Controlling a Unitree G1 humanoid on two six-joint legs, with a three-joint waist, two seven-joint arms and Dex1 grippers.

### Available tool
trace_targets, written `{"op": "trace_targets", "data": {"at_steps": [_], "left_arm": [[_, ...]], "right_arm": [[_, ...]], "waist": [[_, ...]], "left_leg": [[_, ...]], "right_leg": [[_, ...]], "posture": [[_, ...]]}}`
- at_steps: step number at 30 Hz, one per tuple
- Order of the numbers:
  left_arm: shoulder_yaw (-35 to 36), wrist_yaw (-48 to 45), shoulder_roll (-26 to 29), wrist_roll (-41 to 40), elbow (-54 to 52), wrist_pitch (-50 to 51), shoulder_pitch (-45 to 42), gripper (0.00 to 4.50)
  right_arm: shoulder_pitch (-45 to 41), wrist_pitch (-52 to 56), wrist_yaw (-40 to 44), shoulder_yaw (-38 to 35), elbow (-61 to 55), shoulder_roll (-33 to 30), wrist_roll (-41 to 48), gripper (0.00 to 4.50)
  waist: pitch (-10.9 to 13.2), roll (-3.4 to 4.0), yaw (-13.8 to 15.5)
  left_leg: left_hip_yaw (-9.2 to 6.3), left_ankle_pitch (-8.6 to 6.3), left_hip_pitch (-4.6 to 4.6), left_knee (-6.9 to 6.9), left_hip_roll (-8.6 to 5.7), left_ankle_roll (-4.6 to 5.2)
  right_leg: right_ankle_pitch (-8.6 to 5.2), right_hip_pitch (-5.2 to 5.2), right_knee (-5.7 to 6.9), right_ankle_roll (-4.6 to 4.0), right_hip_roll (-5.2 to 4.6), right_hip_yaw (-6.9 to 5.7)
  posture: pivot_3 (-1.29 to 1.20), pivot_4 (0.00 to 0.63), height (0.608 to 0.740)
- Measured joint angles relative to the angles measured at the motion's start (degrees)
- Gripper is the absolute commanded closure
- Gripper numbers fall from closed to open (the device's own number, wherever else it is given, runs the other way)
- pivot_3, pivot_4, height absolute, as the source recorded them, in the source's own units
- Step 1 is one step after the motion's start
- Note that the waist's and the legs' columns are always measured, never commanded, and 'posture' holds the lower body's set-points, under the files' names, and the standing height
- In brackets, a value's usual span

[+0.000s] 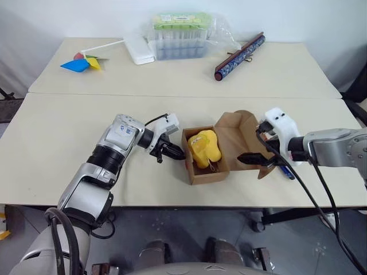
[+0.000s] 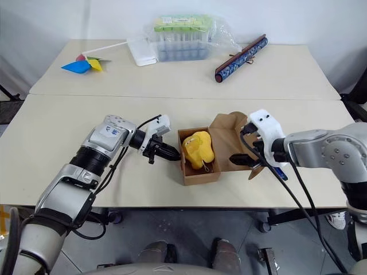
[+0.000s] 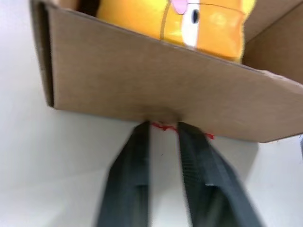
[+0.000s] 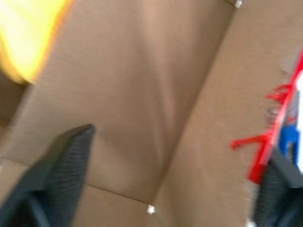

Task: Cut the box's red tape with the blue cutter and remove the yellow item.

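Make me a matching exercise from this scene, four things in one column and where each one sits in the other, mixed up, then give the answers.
Things:
1. yellow item
2. blue cutter
3. left gripper
4. pinwheel

Places:
A. on the far table, at its left end
B. inside the open box
C. against the box's left wall, from outside
D. on the table right of the box, beneath the right gripper

Pairs: 1-B, 2-D, 3-C, 4-A

Left end effector [image 3: 163,126] fingertips apparently touch the box [image 3: 156,87] wall.
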Motion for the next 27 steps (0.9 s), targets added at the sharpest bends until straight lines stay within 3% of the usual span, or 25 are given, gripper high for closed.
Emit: {"op": "trace_targets", "data": {"at_steps": [9, 16, 21, 27], "left_arm": [[0.8, -1.5, 3.0, -0.1, -0.1, 0.0, -0.5, 0.03], [1.6, -3.9, 8.2, 0.0, -0.3, 0.0, -1.0, 0.03], [3.5, -5.4, 10.1, -0.6, -0.6, 0.6, -2.6, 0.03], [6.3, -8.4, 9.0, -4.6, -7.5, 1.2, -8.9, 0.03]], "right_arm": [[-2.2, 3.5, 8.5, -1.6, -4.0, -6.5, -5.6, 0.0], [-2.1, 2.4, 15.4, -3.8, -6.3, -10.0, -9.1, 0.0], [2.5, -1.2, 20.5, -7.0, -7.6, -13.3, -11.6, 0.0], [12.6, -8.0, 30.9, -23.1, -10.8, -16.1, -11.9, 0.0]], "waist": [[0.0, 0.03, -0.2], [0.0, 0.03, 0.0], [0.0, 0.03, 0.0], [0.0, 0.02, 0.2]], "left_leg": [[-0.01, -0.01, 0.0, -0.03, 0.01, -0.04], [0.02, -0.02, -0.01, -0.03, -0.01, -0.05], [0.02, -0.02, -0.05, -0.03, -0.02, -0.06], [-0.08, -0.02, -0.03, -0.03, -0.04, -0.06]], "right_leg": [[0.0, -0.03, 0.01, 0.0, 0.0, -0.01], [0.0, -0.05, 0.01, 0.0, 0.01, 0.0], [0.0, -0.05, 0.01, 0.0, 0.01, -0.03], [0.02, 0.05, -0.01, 0.04, 0.01, -0.11]], "posture": [[0.0, 0.15, 0.74], [0.0, 0.15, 0.74], [0.0, 0.15, 0.74], [0.0, 0.15, 0.74]]}}
